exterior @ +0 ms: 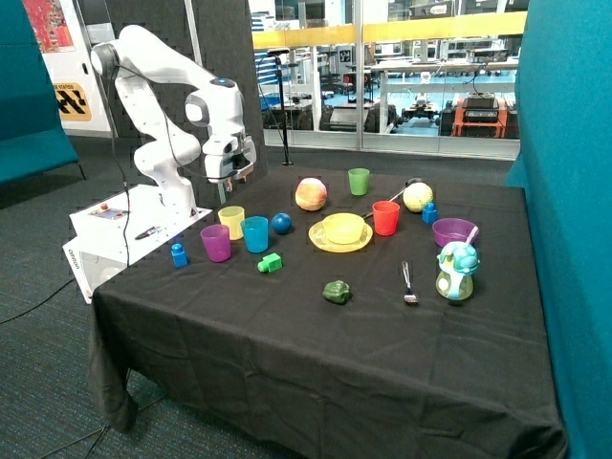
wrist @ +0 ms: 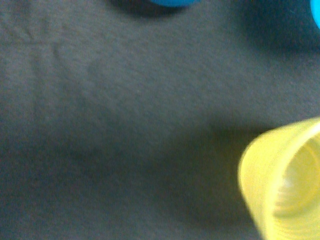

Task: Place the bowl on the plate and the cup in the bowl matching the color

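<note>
A: From outside, the bowl (exterior: 344, 228) already sits on the plate (exterior: 339, 236). The gripper (exterior: 229, 179) hangs above the cup (exterior: 231, 221); I cannot tell its opening. A careless descent might topple the purple cup (exterior: 216, 242) or blue cup (exterior: 254, 233) crowding it.

B: The wrist view shows the cup (wrist: 287, 182) at the frame's edge, probably off-centre. Black tablecloth (exterior: 316, 354), glass-walled lab behind.

Outside view evenly bright, soft shadows; wrist view blurred (cup (wrist: 287, 182) smeared), dim.
</note>
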You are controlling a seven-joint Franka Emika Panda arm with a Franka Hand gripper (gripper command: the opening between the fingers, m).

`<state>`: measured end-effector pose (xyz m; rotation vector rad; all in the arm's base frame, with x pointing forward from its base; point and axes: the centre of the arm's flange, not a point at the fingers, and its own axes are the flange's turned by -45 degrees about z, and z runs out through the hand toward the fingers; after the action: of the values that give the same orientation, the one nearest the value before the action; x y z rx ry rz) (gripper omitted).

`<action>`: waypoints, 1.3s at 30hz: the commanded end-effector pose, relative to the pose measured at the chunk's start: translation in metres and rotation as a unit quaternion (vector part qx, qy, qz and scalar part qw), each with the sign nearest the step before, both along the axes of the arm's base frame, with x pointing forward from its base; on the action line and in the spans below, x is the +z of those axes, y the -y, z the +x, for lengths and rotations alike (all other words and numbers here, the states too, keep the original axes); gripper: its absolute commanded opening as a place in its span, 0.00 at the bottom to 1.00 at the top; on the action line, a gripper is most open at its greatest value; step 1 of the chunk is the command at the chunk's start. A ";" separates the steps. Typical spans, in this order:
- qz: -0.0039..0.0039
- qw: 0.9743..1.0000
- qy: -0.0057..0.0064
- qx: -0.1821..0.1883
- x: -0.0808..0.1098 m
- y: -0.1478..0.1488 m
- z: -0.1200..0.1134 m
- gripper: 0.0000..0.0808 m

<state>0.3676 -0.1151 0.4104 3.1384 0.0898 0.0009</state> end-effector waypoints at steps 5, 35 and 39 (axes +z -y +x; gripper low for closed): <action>0.001 0.999 0.000 -0.040 -0.012 0.028 -0.007 0.61; 0.001 1.000 0.000 -0.017 -0.042 -0.006 0.019 0.61; 0.001 1.000 0.000 -0.032 -0.042 -0.004 0.015 0.61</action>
<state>0.3826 -0.1143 0.3724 3.1406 0.0174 -0.0017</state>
